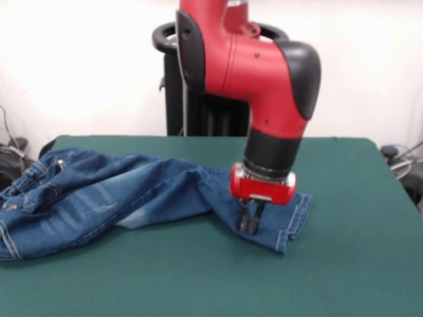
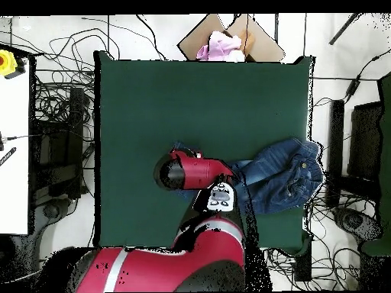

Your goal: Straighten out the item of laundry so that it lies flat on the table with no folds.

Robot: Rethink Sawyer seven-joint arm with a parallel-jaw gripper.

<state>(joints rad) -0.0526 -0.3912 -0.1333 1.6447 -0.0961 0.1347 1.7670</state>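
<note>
Front view. Item one: my gripper, hanging straight down from my red and black arm, its dark fingers pressed close together and down on the denim near one hem. Whether they actually pinch a fold of cloth, I cannot tell.
Item two: the jeans, blue denim with faded whitish patches, lying rumpled across the picture's left and centre. The waistband end sits at the left edge of the bench; one leg runs right and ends in a pale-stitched hem just beside my gripper. Folds and creases show along the legs.
Item three: the bench, dark green, bare to the right and in front.

Overhead view. Item one: my arm reaches in from the bottom and covers my gripper's fingers.
Item two: the jeans lie bunched toward the bench's right edge, the leg end running under my arm.
Item three: the bench, green. Beyond its top edge, a cardboard box with pink cloth.
</note>
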